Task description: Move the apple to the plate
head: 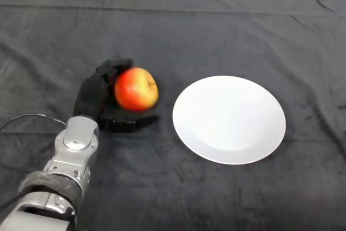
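A red and yellow apple (135,88) sits between the closing fingers of my black left hand (94,94), left of the middle of the table. My fingers curl round the apple's far side and my thumb lies under its near side. A white round plate (229,119) lies flat on the dark cloth to the right of the apple, with a small gap between them. The plate has nothing on it.
A dark cloth (216,25) with some creases covers the whole table. My silver-grey arm (67,169) comes in from the lower left.
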Action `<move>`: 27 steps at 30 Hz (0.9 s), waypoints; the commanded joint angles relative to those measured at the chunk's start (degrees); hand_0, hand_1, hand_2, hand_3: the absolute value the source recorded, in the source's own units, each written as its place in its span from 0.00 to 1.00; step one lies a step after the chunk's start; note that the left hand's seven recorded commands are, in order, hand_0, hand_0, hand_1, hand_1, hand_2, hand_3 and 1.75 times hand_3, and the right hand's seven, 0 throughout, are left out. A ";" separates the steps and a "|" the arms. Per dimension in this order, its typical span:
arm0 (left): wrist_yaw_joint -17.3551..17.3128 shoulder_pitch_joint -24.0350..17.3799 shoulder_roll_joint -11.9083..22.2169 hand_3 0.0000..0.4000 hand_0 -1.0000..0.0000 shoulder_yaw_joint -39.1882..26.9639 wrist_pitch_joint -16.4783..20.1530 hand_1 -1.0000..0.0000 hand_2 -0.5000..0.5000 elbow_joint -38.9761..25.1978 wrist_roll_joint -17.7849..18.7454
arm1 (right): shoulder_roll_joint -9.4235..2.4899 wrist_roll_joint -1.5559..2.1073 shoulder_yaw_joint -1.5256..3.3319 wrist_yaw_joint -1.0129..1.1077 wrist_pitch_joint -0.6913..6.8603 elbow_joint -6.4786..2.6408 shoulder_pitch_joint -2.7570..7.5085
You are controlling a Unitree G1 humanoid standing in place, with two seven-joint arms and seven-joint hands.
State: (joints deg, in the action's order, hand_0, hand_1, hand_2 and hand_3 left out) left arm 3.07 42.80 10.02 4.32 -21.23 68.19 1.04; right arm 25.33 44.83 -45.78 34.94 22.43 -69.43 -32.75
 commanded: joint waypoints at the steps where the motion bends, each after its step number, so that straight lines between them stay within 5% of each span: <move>1: -0.05 4.72 0.12 1.00 0.00 1.89 1.21 0.00 0.50 2.58 1.09 | 0.38 0.92 -0.55 -0.28 -0.33 0.65 -1.13; 16: 0.73 7.02 0.43 1.00 0.00 2.87 -0.50 0.00 0.50 0.85 1.18 | 0.40 0.90 -0.55 -0.24 -0.34 0.59 -1.15; 27: 3.35 8.78 -2.88 1.00 0.00 7.41 -6.18 0.00 0.50 -0.62 -1.43 | 0.42 0.89 -0.56 -0.21 -0.35 0.54 -1.17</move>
State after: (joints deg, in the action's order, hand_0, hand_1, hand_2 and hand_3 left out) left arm 6.01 47.58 7.55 11.02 -26.25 68.16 0.50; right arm 25.33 44.84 -45.80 34.99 22.42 -69.43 -32.75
